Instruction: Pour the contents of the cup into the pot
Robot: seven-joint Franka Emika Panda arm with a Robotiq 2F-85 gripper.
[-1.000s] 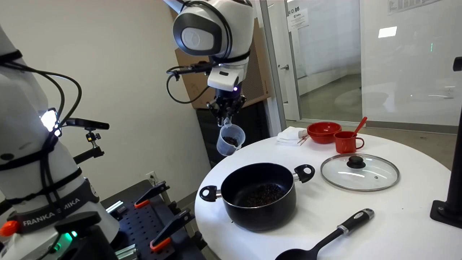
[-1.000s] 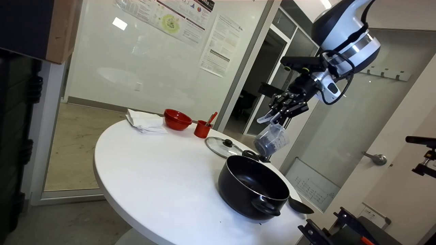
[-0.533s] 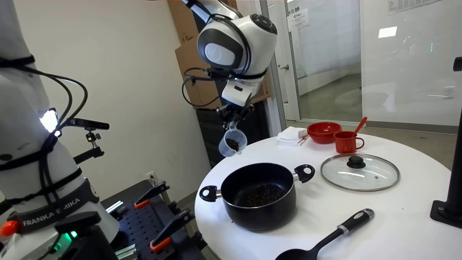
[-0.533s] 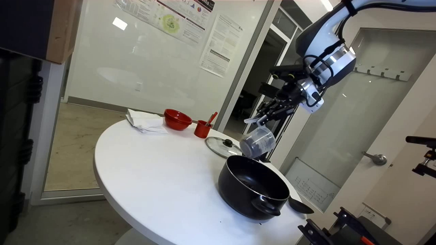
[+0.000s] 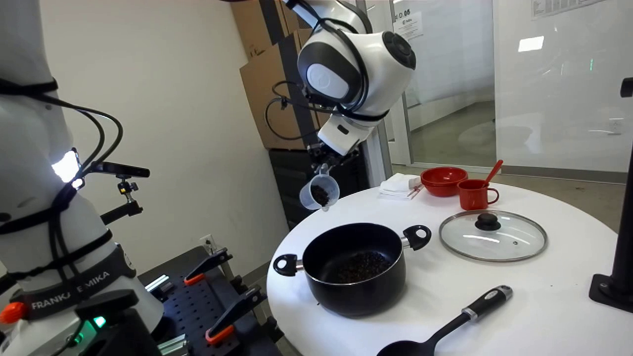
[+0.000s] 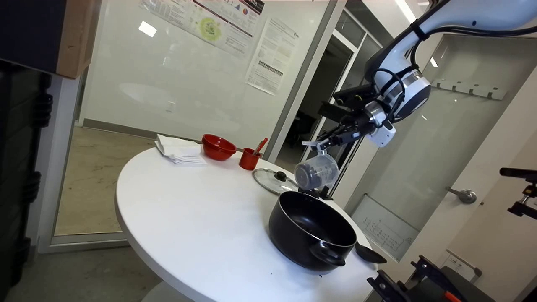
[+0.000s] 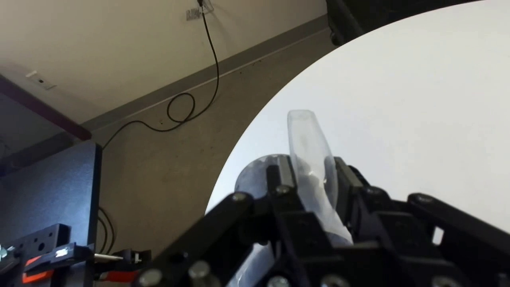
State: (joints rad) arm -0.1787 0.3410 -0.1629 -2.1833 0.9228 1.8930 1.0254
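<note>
White table (image 5: pixel 539 301); arm (image 5: pixel 363 81) bent, angled downward; tool (image 7: pixel 312 175) clamped tight on handle (image 7: pixel 308 143) of tilted cup (image 6: pixel 316 173).

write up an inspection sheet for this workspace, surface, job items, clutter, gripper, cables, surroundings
Surface: round white table, small dark specks near the pot
Job's things: clear cup tilted, dark bits inside; pot upright and uncovered, more on its bottom
Clutter: glass lid lying flat, red mug with a red-handled utensil, red bowls, folded white cloth or paper, black long-handled utensil, black stand
Grippers: one gripper, shut on the cup's handle
Cables: black cables along the robot arm; floor cable looped, in the wrist view
Surroundings: cardboard boxes, wall posters, two orange-tipped clamps
</note>
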